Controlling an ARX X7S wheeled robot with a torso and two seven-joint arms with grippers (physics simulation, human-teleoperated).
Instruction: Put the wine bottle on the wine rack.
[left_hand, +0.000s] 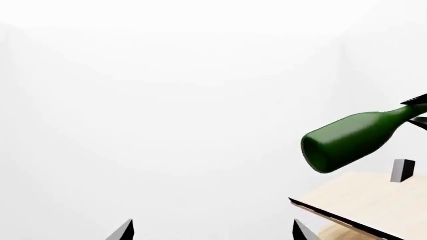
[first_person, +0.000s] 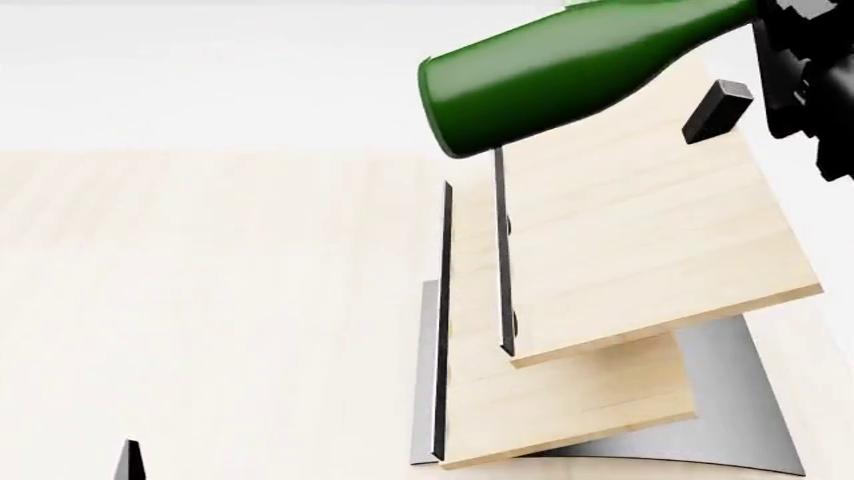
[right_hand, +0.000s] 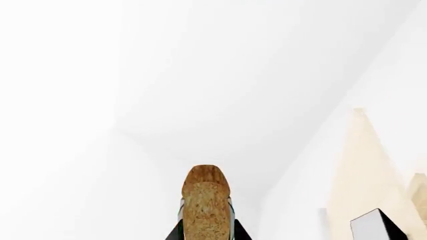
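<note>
The wine bottle (first_person: 567, 65) hangs in the air on its side, tipped a little, its fat base end out over the upper panel of the wine rack (first_person: 641, 250) and its neck running back into the right gripper (first_person: 801, 60). From the rack's top panel, the bottle sits just above and clear of the wood, not touching it; its long axis lies roughly across the panel's dark metal edge, base toward the open table side, neck toward the arm. The small black block (first_person: 717, 110) on that panel stands just beneath the bottle's shoulder. The right wrist view looks along the cork (right_hand: 207, 205), with dark fingers (right_hand: 175, 232) pressed on either side, so the jaws are closed narrow around the neck. The right arm is plainly the one doing the work. The left gripper (left_hand: 213, 231) is low and well away from the rack; only two dark tips show, spread apart with nothing between them. I'd judge the next move is lowering the bottle onto the panel.
</note>
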